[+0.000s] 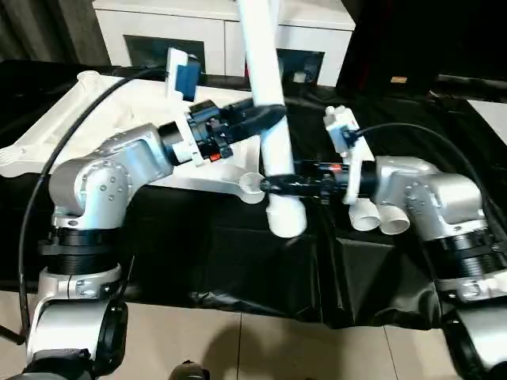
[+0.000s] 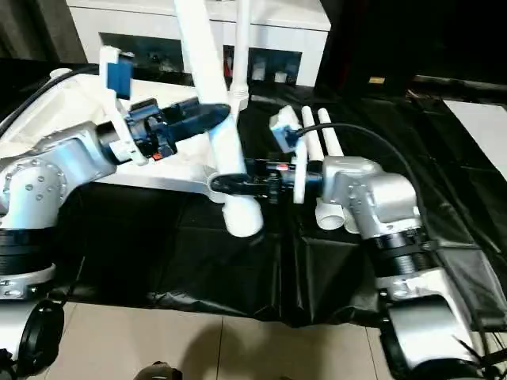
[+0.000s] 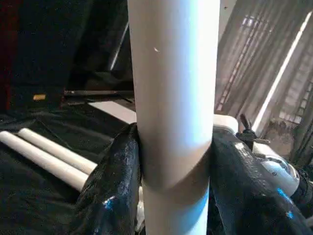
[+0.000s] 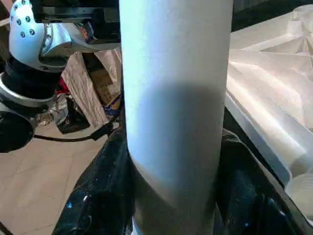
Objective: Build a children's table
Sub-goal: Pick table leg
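- Leg [image 1: 269, 119]: near upright over the black-draped surface [image 1: 238, 261], top cut off by the frame edge.
- Left hand [image 1: 265, 115]: clamped on the leg's middle.
- Right hand [image 1: 277, 186]: fingers on either side of the leg, lower down.
- Tabletop [image 1: 87, 127]: upside down behind the left arm, one corner socket [image 1: 252, 184] just beside the leg.
- Spare legs [image 2: 317, 138]: lying partly hidden behind the right arm.

Black sheeting [image 1: 238, 261] — covers the work surface. Beige tiled floor [image 1: 238, 348] just before it; white glass-doored cabinet [image 1: 214, 36] behind it — dark curtain [image 1: 47, 32] beside.
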{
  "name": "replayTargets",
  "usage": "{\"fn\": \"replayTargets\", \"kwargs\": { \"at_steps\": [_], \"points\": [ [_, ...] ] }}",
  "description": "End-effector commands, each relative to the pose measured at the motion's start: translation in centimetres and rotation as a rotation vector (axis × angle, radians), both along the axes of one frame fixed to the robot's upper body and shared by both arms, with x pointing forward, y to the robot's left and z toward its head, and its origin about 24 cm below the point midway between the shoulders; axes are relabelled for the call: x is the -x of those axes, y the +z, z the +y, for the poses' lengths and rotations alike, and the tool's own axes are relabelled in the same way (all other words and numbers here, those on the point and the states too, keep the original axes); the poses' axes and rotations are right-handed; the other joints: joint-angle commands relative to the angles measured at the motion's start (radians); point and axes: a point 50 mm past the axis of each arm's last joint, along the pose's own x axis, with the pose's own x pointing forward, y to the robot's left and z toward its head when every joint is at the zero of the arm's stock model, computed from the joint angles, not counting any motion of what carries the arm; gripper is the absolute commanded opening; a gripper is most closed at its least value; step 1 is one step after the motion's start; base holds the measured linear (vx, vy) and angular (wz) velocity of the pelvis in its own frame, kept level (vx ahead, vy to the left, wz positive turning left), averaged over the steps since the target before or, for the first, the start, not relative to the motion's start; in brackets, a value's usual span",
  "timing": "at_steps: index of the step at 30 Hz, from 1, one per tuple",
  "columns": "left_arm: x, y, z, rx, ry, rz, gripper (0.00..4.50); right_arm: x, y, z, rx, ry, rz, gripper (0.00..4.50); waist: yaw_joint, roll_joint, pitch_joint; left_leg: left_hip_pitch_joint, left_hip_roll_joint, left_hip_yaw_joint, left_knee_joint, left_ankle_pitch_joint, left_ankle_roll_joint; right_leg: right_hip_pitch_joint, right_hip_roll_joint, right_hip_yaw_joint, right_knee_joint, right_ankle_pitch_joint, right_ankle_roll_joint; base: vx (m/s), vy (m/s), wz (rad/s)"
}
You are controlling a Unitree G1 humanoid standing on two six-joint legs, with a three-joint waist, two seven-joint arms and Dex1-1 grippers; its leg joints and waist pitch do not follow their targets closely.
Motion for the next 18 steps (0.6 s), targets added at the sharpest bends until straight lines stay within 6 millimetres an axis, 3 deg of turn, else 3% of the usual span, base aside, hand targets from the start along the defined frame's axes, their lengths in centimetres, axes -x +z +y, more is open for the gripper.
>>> {"fn": "replayTargets", "kwargs": {
  "at_steps": [1, 2, 3, 4, 6, 10, 14, 16, 18],
  "points": [
    [-0.4, 0.2, -0.5, -0.013, 0.04, -0.005, 1.8, -1.0, 0.4, 0.2, 0.056, -0.115, -0.083, 1.87, 0.003, 0.003, -0.085, 0.017, 0.007, 0.004, -0.062, -0.132, -0.013, 0.058, -0.045, 0.028, -0.059, -0.006, -0.254, 0.0, 0.0, 0.0],
    [-0.9, 0.1, -0.5, -0.015, 0.1, 0.012, 1.8, -1.3, 0.4, 0.4, 0.062, -0.15, -0.102, 1.87, 0.003, 0.004, -0.085, 0.018, 0.008, 0.004, -0.062, -0.131, -0.016, 0.057, -0.045, 0.028, -0.059, -0.004, -0.253, 0.0, 0.0, 0.0],
    [-1.2, 0.0, -0.4, -0.014, 0.138, 0.024, 2.36, -1.4, 0.4, 0.6, 0.065, -0.17, -0.112, 1.86, 0.001, 0.003, -0.085, 0.018, 0.007, 0.004, -0.063, -0.133, -0.021, 0.058, -0.044, 0.028, -0.06, -0.005, -0.251, 0.0, 0.0, 0.0],
    [-1.3, -0.1, -0.6, -0.008, 0.152, 0.032, 2.5, -1.5, 0.3, 0.9, 0.074, -0.195, -0.13, 1.86, 0.002, 0.003, -0.085, 0.019, 0.008, 0.004, -0.063, -0.133, -0.024, 0.058, -0.046, 0.029, -0.06, -0.007, -0.25, 0.0, 0.0, 0.0],
    [-1.2, -0.2, -0.8, -0.001, 0.15, 0.035, 2.5, -1.6, 0.2, 1.4, 0.088, -0.22, -0.151, 1.86, 0.002, 0.007, -0.086, 0.019, 0.006, 0.003, -0.063, -0.132, -0.031, 0.058, -0.044, 0.029, -0.06, -0.01, -0.241, 0.0, 0.0, 0.0],
    [-1.0, -1.0, -2.2, -0.047, 0.208, -0.001, 2.91, -2.0, -0.3, 2.3, 0.146, -0.304, -0.212, 1.85, 0.001, 0.007, -0.086, 0.017, 0.009, 0.002, -0.064, -0.13, -0.031, 0.06, -0.046, 0.03, -0.062, 0.003, -0.229, 0.0, 0.0, 0.0],
    [-1.5, -1.9, -3.1, -0.053, 0.327, 0.013, 2.95, -2.4, -0.4, 2.8, 0.138, -0.375, -0.213, 1.85, -0.001, 0.007, -0.085, 0.017, 0.007, 0.003, -0.064, -0.136, -0.029, 0.06, -0.043, 0.031, -0.063, 0.015, -0.228, 0.0, 0.0, 0.0],
    [-2.0, -2.1, -2.9, -0.03, 0.392, 0.041, 2.62, -2.6, -0.5, 3.0, 0.145, -0.409, -0.219, 1.85, -0.001, 0.006, -0.087, 0.017, 0.006, 0.002, -0.064, -0.142, -0.03, 0.062, -0.043, 0.031, -0.063, 0.011, -0.225, 0.0, 0.0, 0.0],
    [-2.2, -2.2, -2.7, -0.023, 0.403, 0.048, 2.62, -2.6, -0.5, 3.0, 0.146, -0.415, -0.219, 1.85, 0.0, 0.006, -0.087, 0.017, 0.005, 0.001, -0.064, -0.148, -0.029, 0.062, -0.043, 0.03, -0.064, 0.0, -0.219, 0.0, 0.0, 0.0]
  ]
}}
